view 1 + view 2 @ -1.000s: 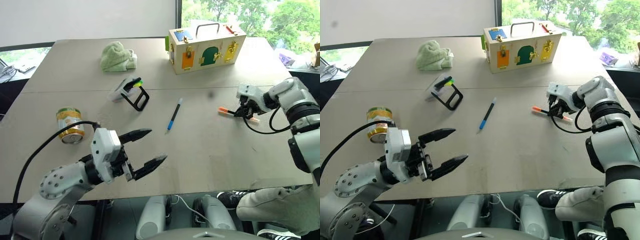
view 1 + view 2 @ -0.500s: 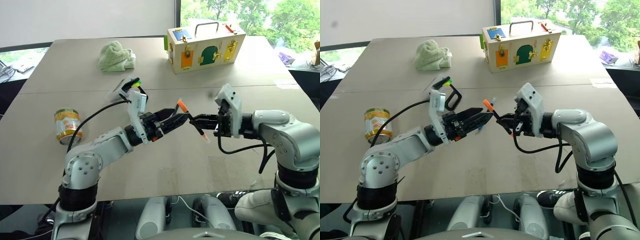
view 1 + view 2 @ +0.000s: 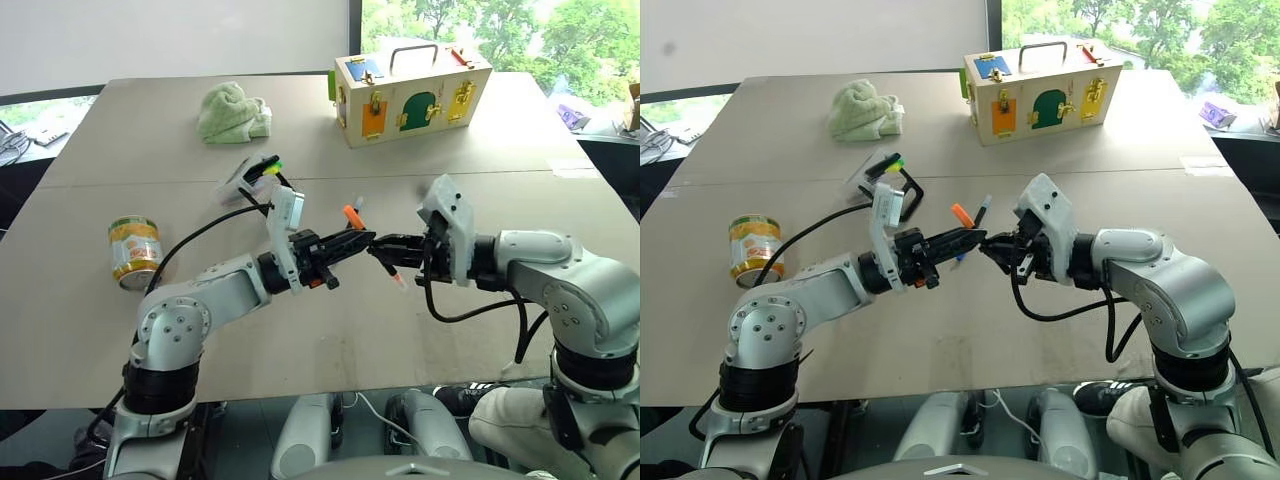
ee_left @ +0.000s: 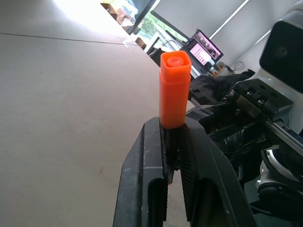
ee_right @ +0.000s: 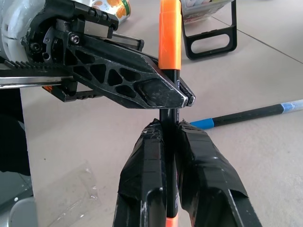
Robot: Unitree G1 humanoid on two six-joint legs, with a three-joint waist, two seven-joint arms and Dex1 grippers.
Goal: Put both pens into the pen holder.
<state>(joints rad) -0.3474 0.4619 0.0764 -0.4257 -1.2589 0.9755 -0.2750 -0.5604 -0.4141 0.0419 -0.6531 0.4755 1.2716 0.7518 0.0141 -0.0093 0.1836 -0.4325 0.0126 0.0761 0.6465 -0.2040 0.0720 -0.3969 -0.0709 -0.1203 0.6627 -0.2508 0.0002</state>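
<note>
desk (image 3: 420, 340) | both jaws clamped on orange pen (image 3: 352, 214), held above desk | blue pen (image 5: 246, 115) lies beneath

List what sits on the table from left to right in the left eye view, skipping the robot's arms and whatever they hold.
Tin can → green cloth → pen holder → blue pen → wooden latch box.
</note>
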